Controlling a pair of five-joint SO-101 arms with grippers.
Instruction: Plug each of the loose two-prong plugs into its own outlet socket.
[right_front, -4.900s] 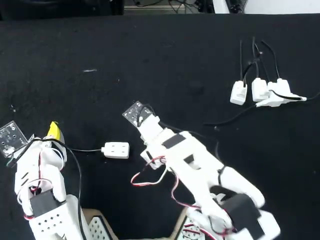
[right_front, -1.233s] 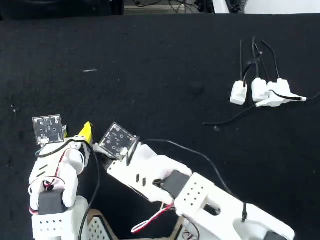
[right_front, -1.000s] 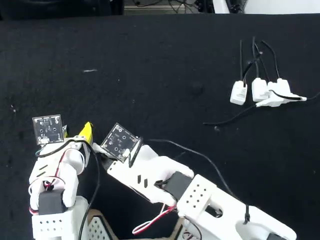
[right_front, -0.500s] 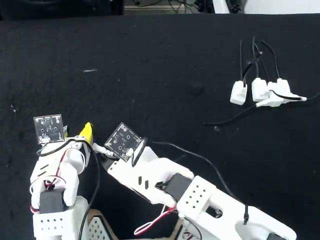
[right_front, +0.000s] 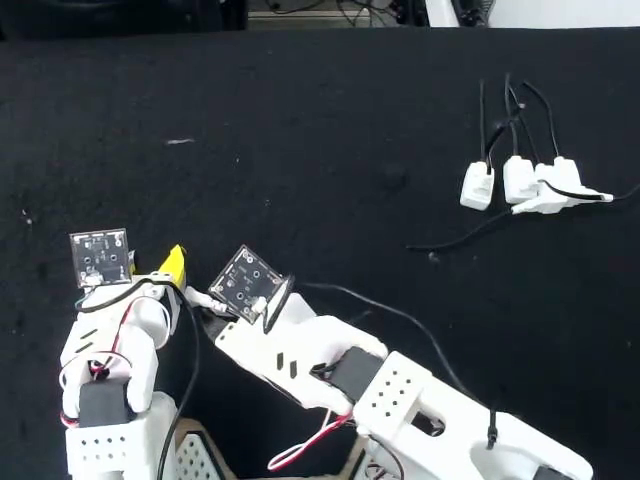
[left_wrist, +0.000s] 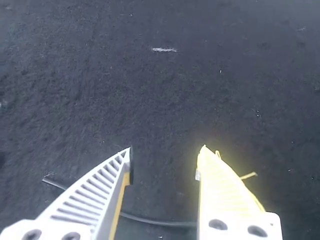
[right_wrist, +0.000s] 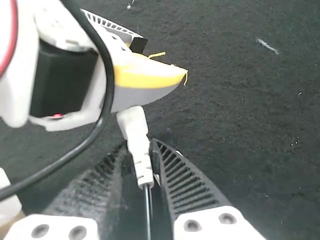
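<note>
Socket cluster (right_front: 520, 180), white, at two o'clock on black surface (right_front: 300, 120). Left pincer (left_wrist: 165, 150) at eight o'clock, fingers (left_wrist: 100, 200) apart above a black cable (left_wrist: 150, 220). Right pincer (right_wrist: 140, 145) just beside it, clamped on white plug (right_wrist: 136, 127) near yellow finger (right_wrist: 145, 75).

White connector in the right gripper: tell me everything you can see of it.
The white connector looks like moulded plastic, a narrow body tapering to a ribbed collar where a thin black cord leaves it. The right gripper is shut on it, a black ribbed finger against each side. Its far end is in view, right against the yellow finger of the left gripper, with no prongs or slots to be seen.
</note>
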